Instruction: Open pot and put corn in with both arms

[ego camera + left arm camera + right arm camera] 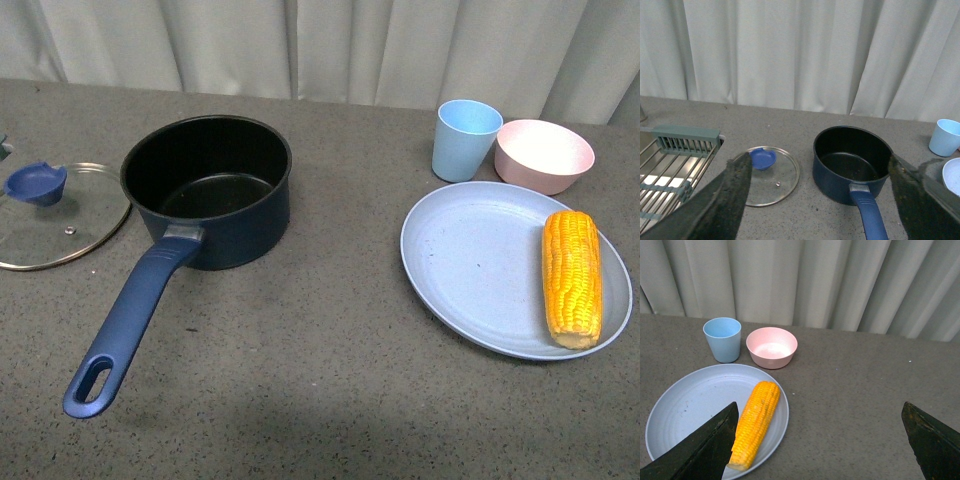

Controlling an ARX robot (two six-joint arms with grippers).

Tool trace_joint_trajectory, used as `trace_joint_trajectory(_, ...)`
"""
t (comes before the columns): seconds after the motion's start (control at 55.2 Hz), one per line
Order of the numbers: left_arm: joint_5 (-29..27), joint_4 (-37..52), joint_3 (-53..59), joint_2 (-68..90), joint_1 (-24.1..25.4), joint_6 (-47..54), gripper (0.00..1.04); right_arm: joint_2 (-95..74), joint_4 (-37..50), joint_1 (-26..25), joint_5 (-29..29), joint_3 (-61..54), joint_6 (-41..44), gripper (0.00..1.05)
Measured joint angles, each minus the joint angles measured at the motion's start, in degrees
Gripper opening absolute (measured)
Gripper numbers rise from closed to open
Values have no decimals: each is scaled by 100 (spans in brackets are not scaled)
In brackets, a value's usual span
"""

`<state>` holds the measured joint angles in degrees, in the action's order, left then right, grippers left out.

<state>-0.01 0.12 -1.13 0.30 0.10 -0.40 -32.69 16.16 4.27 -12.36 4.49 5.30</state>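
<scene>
The navy-blue pot [212, 190] stands uncovered left of centre, black inside and with nothing in it, its long handle [125, 315] pointing toward me. Its glass lid [55, 215] with a blue knob lies flat on the table to the pot's left. The corn [572, 277] lies on the right side of a pale blue plate [470, 260]. Neither gripper shows in the front view. My left gripper [822, 200] is open, held back from the pot [852, 162] and lid [767, 167]. My right gripper [820, 440] is open, off to one side of the corn [755, 422].
A light blue cup [464, 138] and a pink bowl [544, 154] stand behind the plate. A sink with a wire rack [667, 165] sits to the left of the lid. White curtains close the back of the grey table.
</scene>
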Motion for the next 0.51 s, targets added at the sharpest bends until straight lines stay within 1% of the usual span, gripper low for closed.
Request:
trace_joint_trajectory(0.073,0,0,0,0,0,2,98,-1292,695,33,-15,330,-339,95)
trace_joint_trajectory(0.091,0,0,0,0,0,4,99,-1480,774,44,-24,387,-367,95)
trace_joint_trajectory(0.127,-2,0,0,0,0,13,99,-2225,994,74,-39,634,-564,95)
trace_joint_trajectory(0.199,0,0,0,0,0,13,98,-3268,1069,129,-68,1019,-892,95)
trace_joint_trajectory(0.236,0,0,0,0,0,13,98,-4186,973,199,-68,1416,-1161,95)
trace_joint_trajectory(0.326,0,0,0,0,0,13,98,-5357,592,299,-149,2096,-1674,95)
trace_joint_trajectory(0.399,0,0,0,0,0,13,98,-6030,227,343,-291,2649,-2011,95)
trace_joint_trajectory(0.508,0,0,0,0,0,13,98,-6673,-177,372,-321,3239,-2365,95)
